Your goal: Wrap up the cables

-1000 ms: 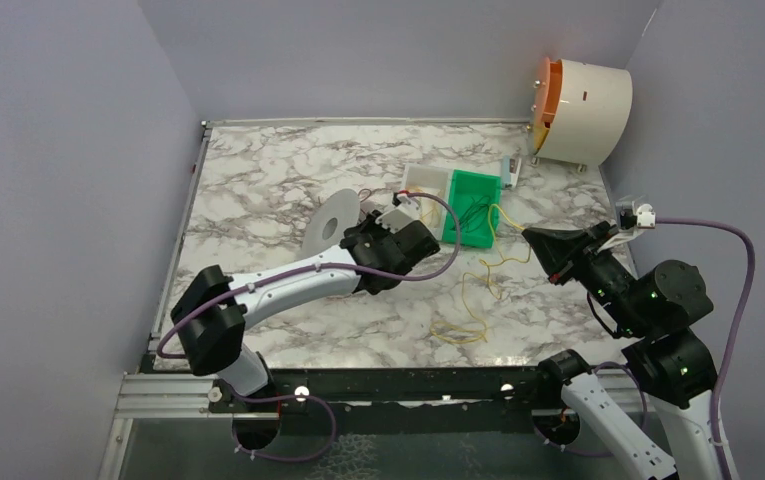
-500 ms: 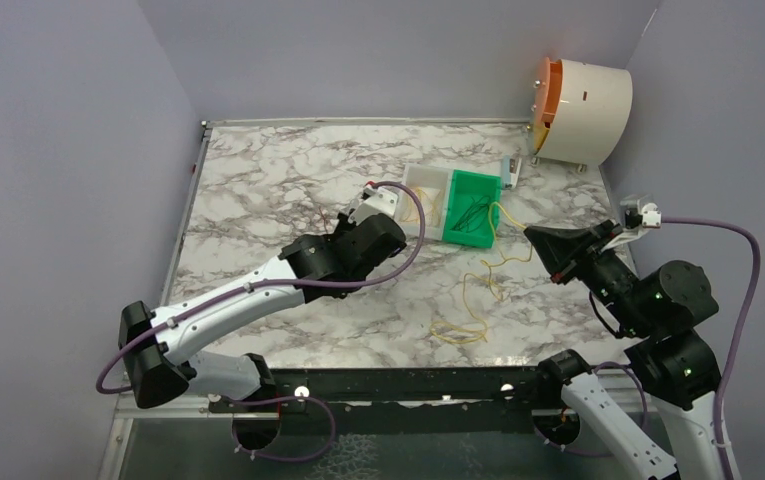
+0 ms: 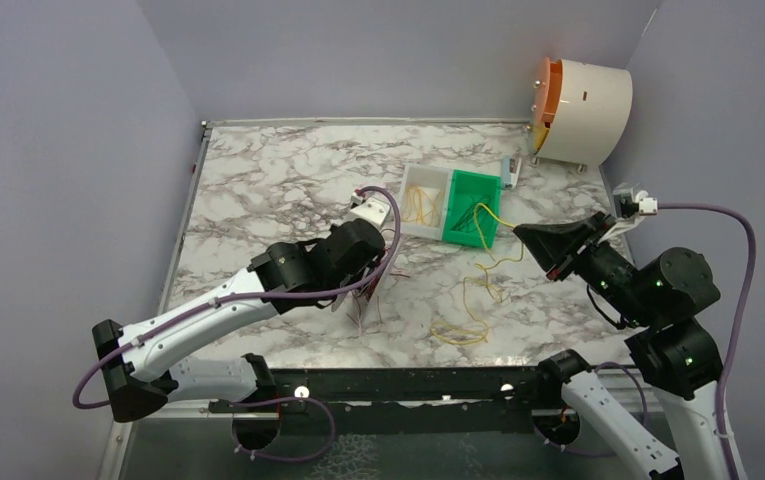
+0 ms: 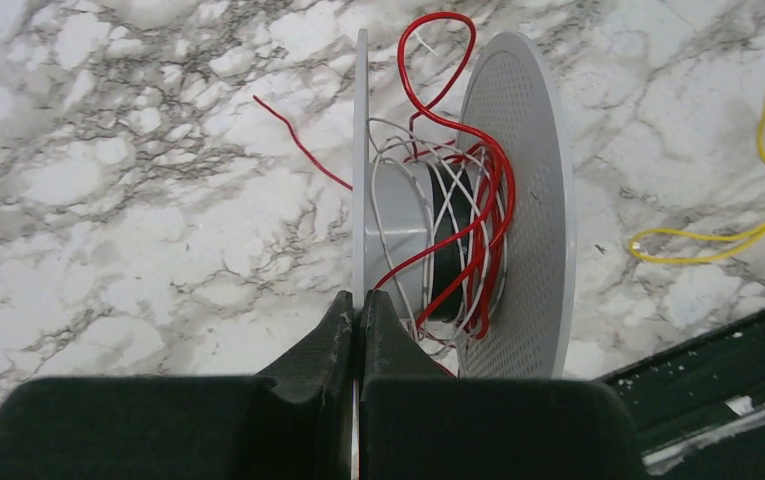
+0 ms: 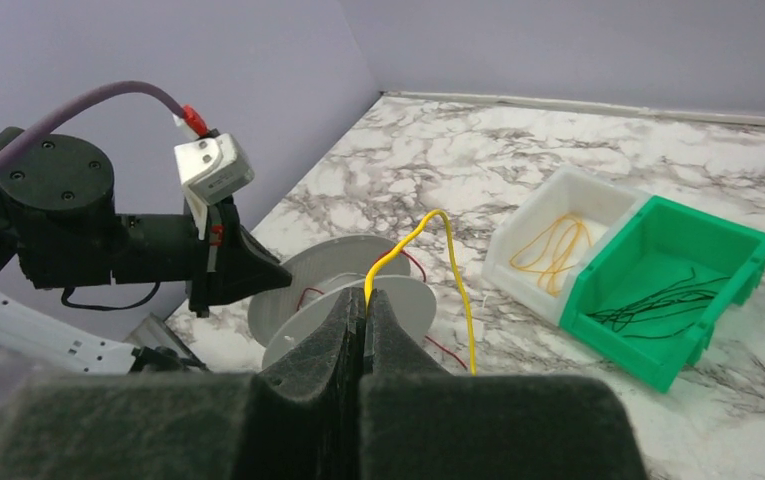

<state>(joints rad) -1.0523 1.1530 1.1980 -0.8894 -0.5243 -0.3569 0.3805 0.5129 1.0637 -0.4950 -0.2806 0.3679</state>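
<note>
Marble counter (image 3: 258, 180): yellow cables (image 3: 473, 300) lie loose at near right. One strand is pinched in the closed right pincer (image 5: 365, 300). Left pincer (image 4: 356, 312) clamps the spool (image 4: 518, 200) flange. White bin (image 5: 558, 235) holds yellow wires; green bin (image 5: 678, 290), black.

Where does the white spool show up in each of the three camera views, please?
Top external: the white spool is mostly hidden under the left tool, left of centre.
Left wrist: centre, on edge, one flange clamped in the left tool, red and white wires wound on it.
Right wrist: lower centre, behind the right tool.
Shared landmark: the marble table.
</note>
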